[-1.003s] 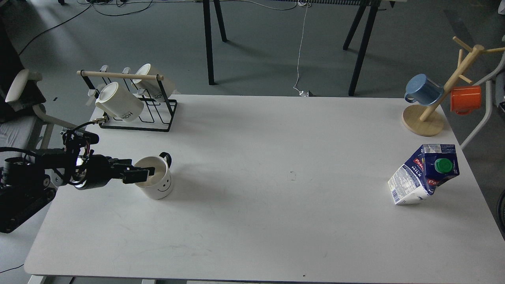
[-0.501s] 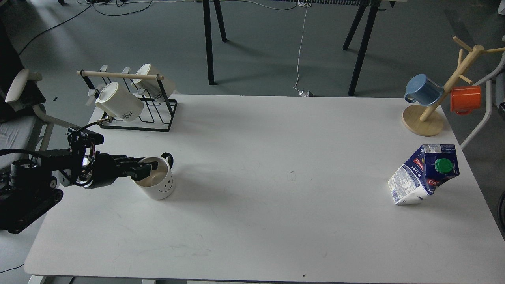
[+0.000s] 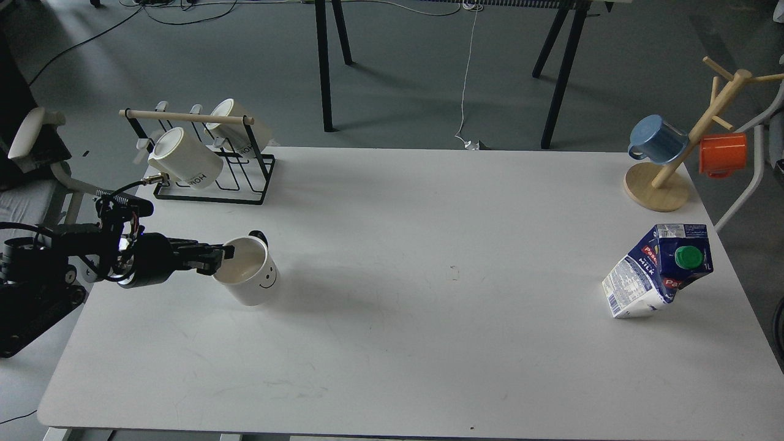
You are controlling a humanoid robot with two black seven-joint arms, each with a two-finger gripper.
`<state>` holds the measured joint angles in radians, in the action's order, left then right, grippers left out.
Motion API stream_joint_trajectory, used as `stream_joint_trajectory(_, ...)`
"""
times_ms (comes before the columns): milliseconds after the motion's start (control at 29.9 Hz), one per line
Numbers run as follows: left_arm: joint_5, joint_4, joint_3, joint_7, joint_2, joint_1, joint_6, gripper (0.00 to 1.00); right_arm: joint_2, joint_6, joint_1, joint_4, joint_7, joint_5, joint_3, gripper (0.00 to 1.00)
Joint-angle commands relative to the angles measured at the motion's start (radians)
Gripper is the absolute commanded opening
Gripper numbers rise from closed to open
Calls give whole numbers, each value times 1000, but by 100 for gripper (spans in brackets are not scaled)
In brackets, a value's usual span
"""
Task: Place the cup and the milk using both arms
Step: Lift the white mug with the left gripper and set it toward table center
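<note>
White bench (image 3: 392, 343). Left gripper (image 3: 222, 252) pinches rim of tilted cup (image 3: 251, 278), well left of milk carton (image 3: 658, 269). Right gripper unseen. Advise: level cup, lift slowly, firm grip.

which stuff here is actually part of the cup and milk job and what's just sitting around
Part of the job: smiley cup, pinched at its rim by the left gripper; milk carton.

Just sitting around: two white mugs on the wire rack; blue mug and orange mug on the wooden tree.
</note>
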<state>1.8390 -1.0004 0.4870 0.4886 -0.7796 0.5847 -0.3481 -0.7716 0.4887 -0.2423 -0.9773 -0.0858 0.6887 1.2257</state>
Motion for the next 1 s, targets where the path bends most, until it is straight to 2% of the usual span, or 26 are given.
stream_joint_trajectory(0,-88,-122,99,0,-7,36,-141,2,0,0,0,3,1,2,1,98)
stream_joint_trajectory(100,-119,-144,121,0,41,115,-141,2,2,0,0,14,5,3,6,98)
stream_joint_trajectory(234,-75,-86,111,0,205,188,-141,2,2,0,-8,55,6,11,8,98)
stream_joint_trajectory(535,210,75,111,0,531,199,-141,3,-1,0,-12,72,6,11,8,98)
stream_joint_trajectory(735,266,143,73,0,611,170,-141,4,-3,0,-14,72,6,11,8,98)
stream_joint_trajectory(969,267,164,55,0,615,135,-101,8,-5,0,-14,72,6,11,8,98)
